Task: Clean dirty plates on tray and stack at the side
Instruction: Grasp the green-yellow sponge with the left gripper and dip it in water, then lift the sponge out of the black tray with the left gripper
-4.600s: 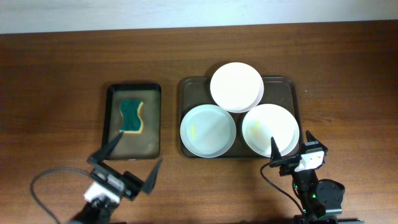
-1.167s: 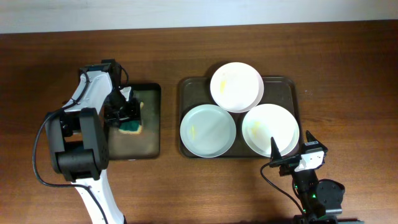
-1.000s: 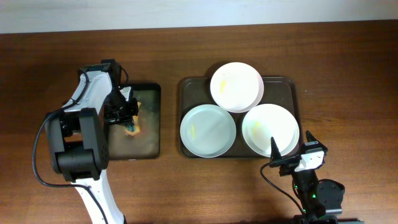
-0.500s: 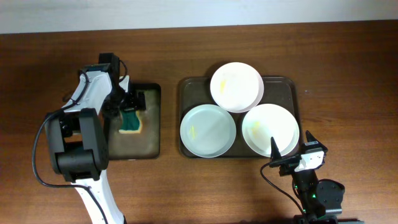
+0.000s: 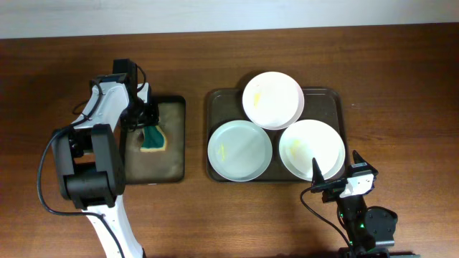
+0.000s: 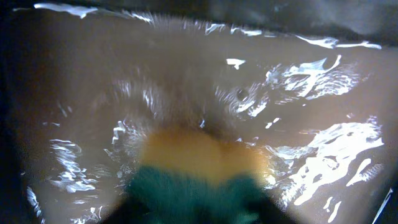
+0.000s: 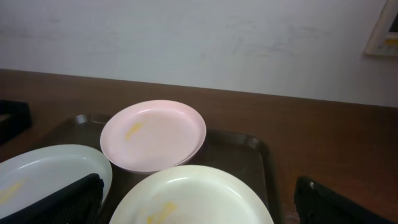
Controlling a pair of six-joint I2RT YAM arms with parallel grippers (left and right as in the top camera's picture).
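Note:
Three white plates lie on the dark brown tray (image 5: 337, 100): one at the back (image 5: 272, 99), one front left (image 5: 239, 150), one front right (image 5: 311, 148). Yellowish smears show on them. My left gripper (image 5: 145, 122) is over the small black tray (image 5: 154, 165), opening around a green and yellow sponge (image 5: 152, 137). In the left wrist view the sponge (image 6: 199, 180) sits blurred between the jaws above the wet tray floor (image 6: 93, 81). My right gripper (image 5: 336, 168) stands open at the tray's front right corner, just before the nearest plate (image 7: 193, 193), holding nothing.
The black tray holds a film of water and stands left of the brown tray. Bare wooden table (image 5: 401, 107) lies right of the brown tray and behind both trays. In the right wrist view the back plate (image 7: 153, 134) sits by the tray rim (image 7: 264, 149).
The left gripper squeezed the sponge, let it spring back, and is now opening. It has shifted slightly toward the black tray's far end. The right arm has not moved.

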